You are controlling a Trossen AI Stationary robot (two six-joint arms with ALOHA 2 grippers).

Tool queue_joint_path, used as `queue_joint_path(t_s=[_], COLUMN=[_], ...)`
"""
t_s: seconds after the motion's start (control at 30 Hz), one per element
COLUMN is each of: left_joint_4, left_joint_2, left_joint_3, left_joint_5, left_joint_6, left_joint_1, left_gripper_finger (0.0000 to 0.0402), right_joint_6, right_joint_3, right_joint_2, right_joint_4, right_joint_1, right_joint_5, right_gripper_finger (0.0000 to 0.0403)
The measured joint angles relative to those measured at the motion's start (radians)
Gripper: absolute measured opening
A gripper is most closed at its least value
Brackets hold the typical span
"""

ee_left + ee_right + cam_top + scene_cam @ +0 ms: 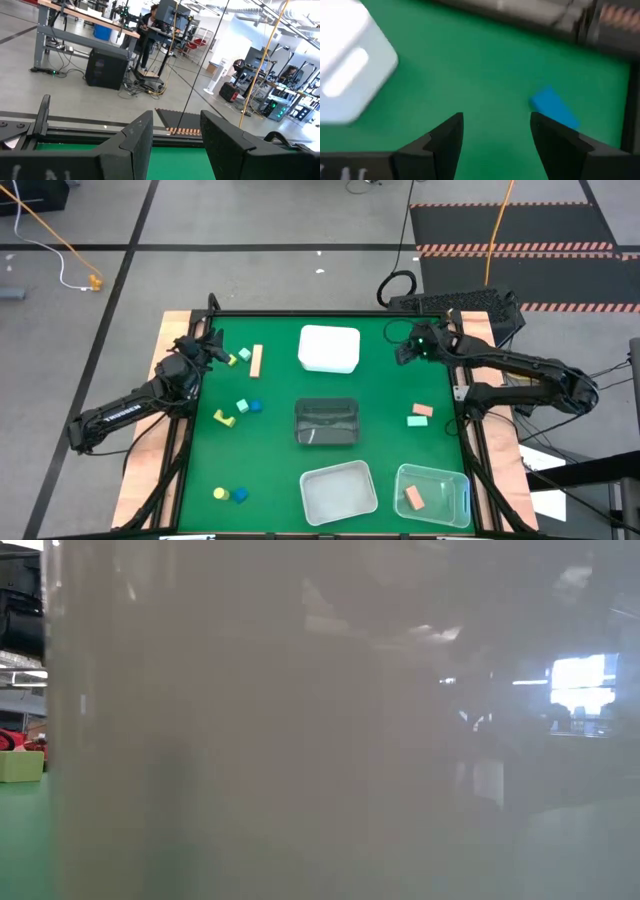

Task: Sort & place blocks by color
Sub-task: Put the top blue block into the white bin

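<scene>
From above, the right gripper [408, 346] sits near the far right corner of the green table [390, 440], just past the white tub [329, 349]. The right arm is bent at the elbow and reaches in from the right side. The left gripper [212, 346] is at the far left corner, with its arm reaching in slantwise across the left edge. Close to it lie a long salmon bar [256, 360] and a small yellow-green block [243, 355]. More blocks lie about — a mint one [241, 406], a blue one [255, 407], a yellow bent one [222, 418], and a yellow and blue pair near the front. On the right lie a salmon block [423, 410] and a mint block [418, 421], touching. One salmon block [414, 498] is already in the clear tub [457, 480].

The low view is mostly blocked by a pale tub wall, so it tells little.

The left wrist view looks out over the room. The left fingers [140, 142] stand apart with nothing between them.

In the right wrist view, the right fingers [445, 137] are also spread with nothing in them. A blue block [552, 106] lies on the green just ahead, off toward one finger rather than in the middle of the gap. Its long side runs slanted across the fingers. The picture is smeared, so its exact shape is hard to tell. The right arm is the nearer one to it, and I think it needs to shift sideways and turn a bit before coming down.
</scene>
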Motion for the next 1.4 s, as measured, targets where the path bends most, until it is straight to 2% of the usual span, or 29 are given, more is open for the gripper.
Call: queue_joint_path(t_s=[0.13,0.3,0.53,0.7,1.13,1.27,1.4], left_joint_4=[0.000,0.000,0.000,0.000,0.000,0.000,0.000], left_joint_2=[0.000,0.000,0.000,0.000,0.000,0.000,0.000], left_joint_3=[0.000,0.000,0.000,0.000,0.000,0.000,0.000], left_joint_5=[0.000,0.000,0.000,0.000,0.000,0.000,0.000], left_joint_6=[0.000,0.000,0.000,0.000,0.000,0.000,0.000], left_joint_1=[0.000,0.000,0.000,0.000,0.000,0.000,0.000], left_gripper_finger=[0.0163,0.0163,0.0163,0.0163,0.0163,0.0163,0.0163], right_joint_6=[0.040,0.003,-0.088,-0.179,-0.348,-0.368,-0.399], right_joint_3=[0.000,0.000,0.000,0.000,0.000,0.001,0.008], right_joint_2=[0.000,0.004,0.062,0.124,0.237,0.281,0.298], right_joint_4=[-0.049,-0.012,-0.004,0.005,0.107,0.105,0.128], right_joint_1=[-0.089,-0.178,-0.277,-0.302,-0.393,-0.438,-0.437], right_joint_5=[-0.119,-0.193,-0.194,-0.194,-0.197,-0.266,-0.271], right_gripper_finger=[0.0219,0.0221,0.0265,0.0291,0.0282,0.0282,0.0282])
